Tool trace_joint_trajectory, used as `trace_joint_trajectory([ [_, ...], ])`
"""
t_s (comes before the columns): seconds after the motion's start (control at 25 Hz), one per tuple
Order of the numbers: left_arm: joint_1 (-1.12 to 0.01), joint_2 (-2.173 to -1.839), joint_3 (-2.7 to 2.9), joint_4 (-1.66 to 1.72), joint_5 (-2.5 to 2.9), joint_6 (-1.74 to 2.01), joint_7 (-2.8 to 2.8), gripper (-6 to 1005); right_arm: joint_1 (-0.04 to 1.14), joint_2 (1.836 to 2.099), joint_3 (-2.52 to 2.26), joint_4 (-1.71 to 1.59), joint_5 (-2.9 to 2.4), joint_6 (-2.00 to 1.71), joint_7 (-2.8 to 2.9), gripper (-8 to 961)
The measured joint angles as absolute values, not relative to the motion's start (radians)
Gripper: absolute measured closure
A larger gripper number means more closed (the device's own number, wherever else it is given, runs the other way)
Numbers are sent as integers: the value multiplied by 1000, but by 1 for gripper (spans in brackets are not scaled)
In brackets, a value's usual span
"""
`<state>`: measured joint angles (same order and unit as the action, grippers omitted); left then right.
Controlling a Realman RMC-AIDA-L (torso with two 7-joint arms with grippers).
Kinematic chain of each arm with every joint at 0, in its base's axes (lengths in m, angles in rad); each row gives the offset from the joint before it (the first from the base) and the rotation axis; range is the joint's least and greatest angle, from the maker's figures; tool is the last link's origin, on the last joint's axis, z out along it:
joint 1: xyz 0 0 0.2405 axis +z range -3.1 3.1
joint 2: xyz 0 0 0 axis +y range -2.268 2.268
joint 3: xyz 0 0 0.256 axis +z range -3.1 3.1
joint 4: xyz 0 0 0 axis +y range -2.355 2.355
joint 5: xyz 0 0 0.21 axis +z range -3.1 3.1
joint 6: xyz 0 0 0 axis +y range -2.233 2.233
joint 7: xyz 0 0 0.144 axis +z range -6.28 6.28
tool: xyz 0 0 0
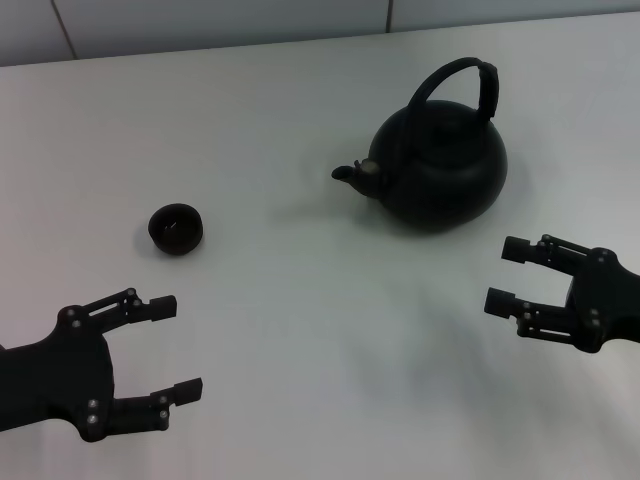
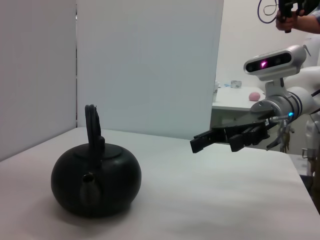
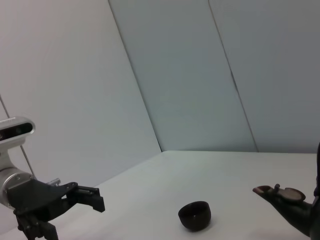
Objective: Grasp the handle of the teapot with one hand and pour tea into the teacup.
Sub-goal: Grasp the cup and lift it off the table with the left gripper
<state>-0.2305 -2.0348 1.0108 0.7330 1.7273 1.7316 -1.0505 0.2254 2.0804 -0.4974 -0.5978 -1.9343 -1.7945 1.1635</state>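
The matte-black teapot (image 1: 440,170) stands on the white table at the back right, its stubby spout (image 1: 350,173) pointing left. Its arched handle (image 1: 470,80) rises upright over the top. The left wrist view shows the teapot (image 2: 95,182) too. The small black teacup (image 1: 176,228) sits to the left, apart from the teapot; it also shows in the right wrist view (image 3: 195,215). My right gripper (image 1: 508,275) is open and empty, in front of the teapot and a little to its right. My left gripper (image 1: 176,348) is open and empty, in front of the teacup.
The white table (image 1: 300,300) runs back to a pale wall (image 1: 200,25). A white partition (image 2: 150,65) stands behind the table in the left wrist view.
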Motion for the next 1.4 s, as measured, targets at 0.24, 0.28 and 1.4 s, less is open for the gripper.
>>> trace_joint_trajectory([
  [0.24, -230, -2044, 1009, 730, 1727, 1730, -1051, 133, 228, 2081, -497, -600, -1953, -1792, 1163, 129],
  [0.28, -230, -2046, 1008, 730, 1727, 1730, -1050, 133, 229, 2081, -497, -600, -1956, -1792, 1163, 129],
  [1.4, -238, -2065, 1014, 729, 1725, 1696, -1044, 142, 256, 2080, -481, -607, -1961, -1829, 1163, 129],
])
